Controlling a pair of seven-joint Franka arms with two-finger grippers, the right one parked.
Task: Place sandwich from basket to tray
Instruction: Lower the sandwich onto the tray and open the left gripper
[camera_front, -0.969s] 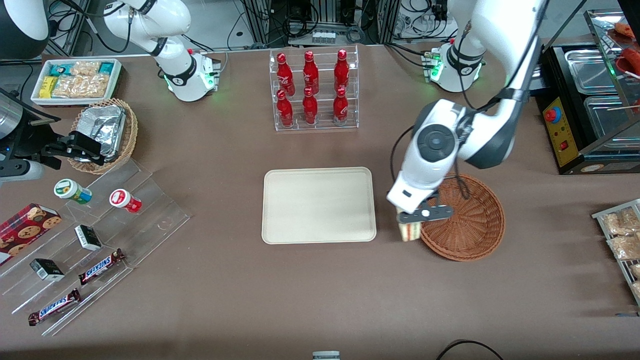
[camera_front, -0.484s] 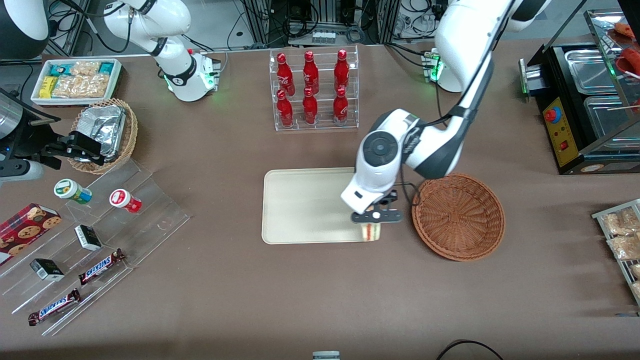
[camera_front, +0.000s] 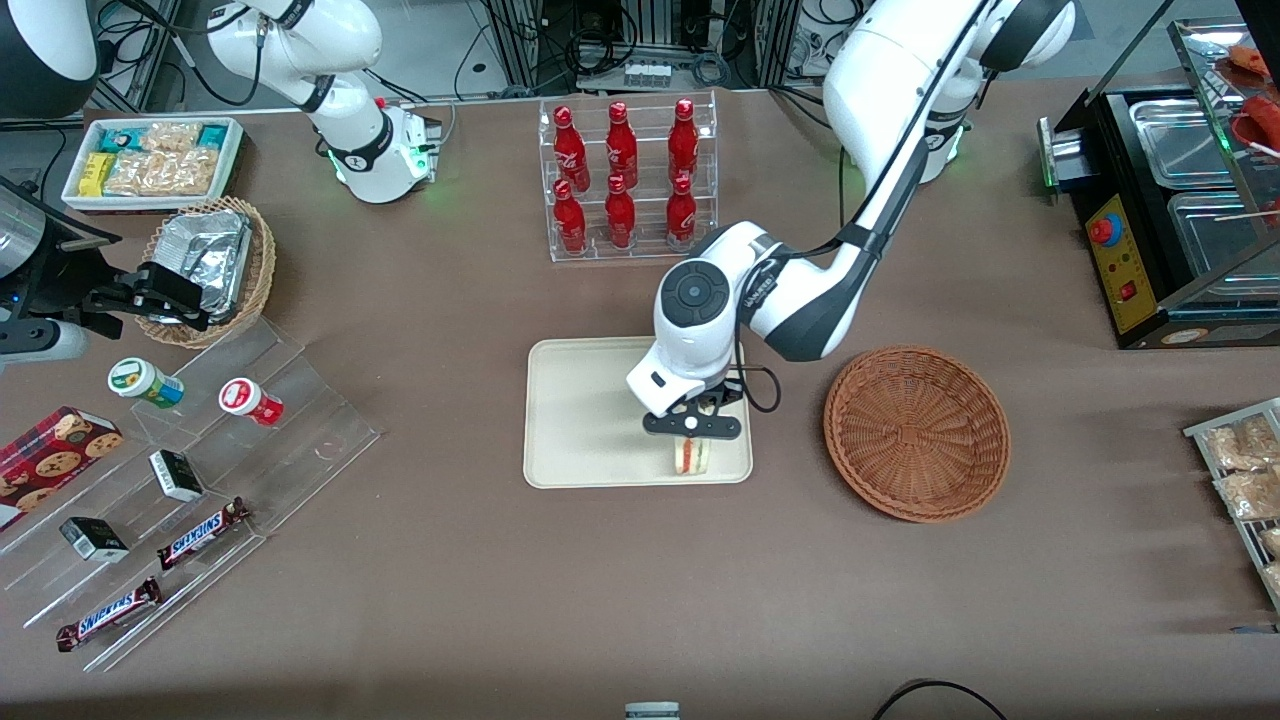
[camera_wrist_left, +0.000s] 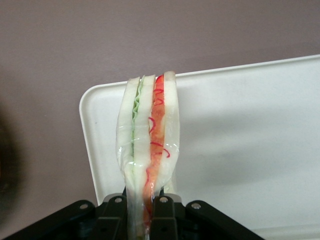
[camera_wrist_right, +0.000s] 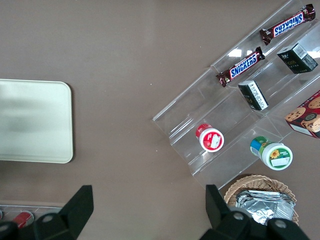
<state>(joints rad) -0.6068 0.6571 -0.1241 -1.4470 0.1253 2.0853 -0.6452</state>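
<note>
I see brown table (camera_front: 500, 600) (matte, evenly lit), metal rack frames (camera_front: 640, 30) and cables (camera_front: 560, 40) past its edge.

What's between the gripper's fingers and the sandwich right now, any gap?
No gap: in the left wrist view the gripper is shut on the sandwich, which hangs over the tray. The basket holds nothing, per the front view.

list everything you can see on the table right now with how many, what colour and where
sandwich: one, white bread, red and green filling, held over the tray's corner
tray: one, cream, mid-table
basket: one, reddish-brown, empty, beside the tray
bottles: six, red, in a clear rack
foil packets: silver, in a tan basket
Snickers bars: two, on clear steps
gripper: one, black jaws shut on the sandwich, above the tray
</note>
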